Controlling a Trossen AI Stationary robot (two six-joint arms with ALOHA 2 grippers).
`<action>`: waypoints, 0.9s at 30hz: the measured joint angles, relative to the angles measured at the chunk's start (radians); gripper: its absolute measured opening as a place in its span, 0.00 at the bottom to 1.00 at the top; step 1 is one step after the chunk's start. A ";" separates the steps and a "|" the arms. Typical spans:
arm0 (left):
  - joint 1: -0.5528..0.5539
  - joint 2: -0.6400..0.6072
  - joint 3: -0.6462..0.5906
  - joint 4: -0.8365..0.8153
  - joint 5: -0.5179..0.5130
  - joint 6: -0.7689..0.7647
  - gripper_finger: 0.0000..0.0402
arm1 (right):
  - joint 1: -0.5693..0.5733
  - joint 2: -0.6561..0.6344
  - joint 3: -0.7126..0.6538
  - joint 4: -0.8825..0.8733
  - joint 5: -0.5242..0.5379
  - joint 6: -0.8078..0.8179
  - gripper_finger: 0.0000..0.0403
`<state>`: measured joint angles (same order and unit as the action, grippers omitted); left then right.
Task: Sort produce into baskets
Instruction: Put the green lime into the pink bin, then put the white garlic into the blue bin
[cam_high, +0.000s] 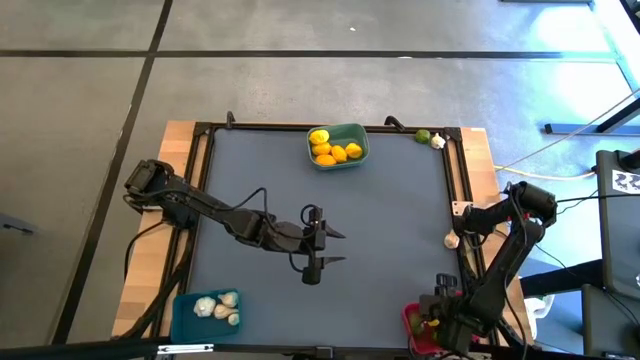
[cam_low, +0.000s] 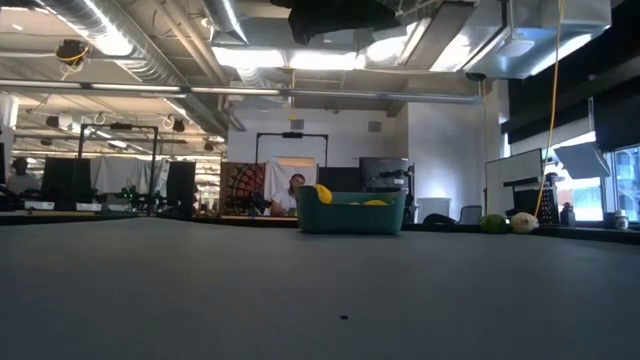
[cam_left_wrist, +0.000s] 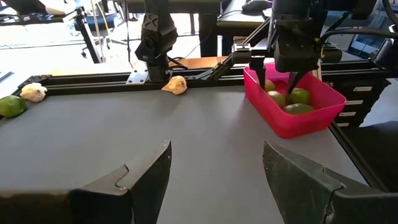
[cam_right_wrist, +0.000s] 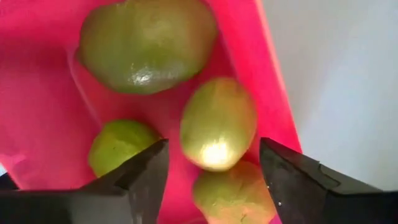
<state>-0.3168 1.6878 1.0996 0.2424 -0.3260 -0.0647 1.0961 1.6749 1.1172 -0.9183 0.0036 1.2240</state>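
Note:
The pink basket (cam_high: 412, 322) stands at the table's near right corner and holds several green limes (cam_right_wrist: 146, 43). My right gripper (cam_right_wrist: 214, 149) is open and points down into it, with one lime (cam_right_wrist: 217, 121) lying between and below its fingers. It also shows in the left wrist view (cam_left_wrist: 277, 86). My left gripper (cam_high: 338, 247) is open and empty over the middle of the table. The teal basket (cam_high: 352, 133) at the far edge holds yellow lemons (cam_high: 330, 152). The blue basket (cam_high: 185, 312) at the near left holds garlic bulbs (cam_high: 218, 306).
A lime (cam_high: 422, 136) and a garlic bulb (cam_high: 438, 142) lie at the far right corner. Another garlic bulb (cam_left_wrist: 175, 84) lies by the right rail. A black frame (cam_high: 455, 190) borders the grey mat (cam_high: 380, 220). A person (cam_low: 297, 186) sits in the room beyond.

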 joint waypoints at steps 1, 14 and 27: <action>0.000 0.000 0.000 0.000 0.000 0.000 0.62 | -0.006 0.000 0.000 0.000 -0.008 0.000 0.62; 0.001 0.000 0.000 0.000 0.000 -0.007 0.62 | -0.061 -0.011 0.208 -0.322 0.086 -0.110 0.60; 0.001 0.000 0.000 -0.011 0.000 -0.010 0.62 | -0.155 -0.016 0.236 -0.603 0.214 -0.178 0.53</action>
<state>-0.3157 1.6878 1.0996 0.2316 -0.3256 -0.0744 0.9412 1.6591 1.3534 -1.5208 0.2180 1.0456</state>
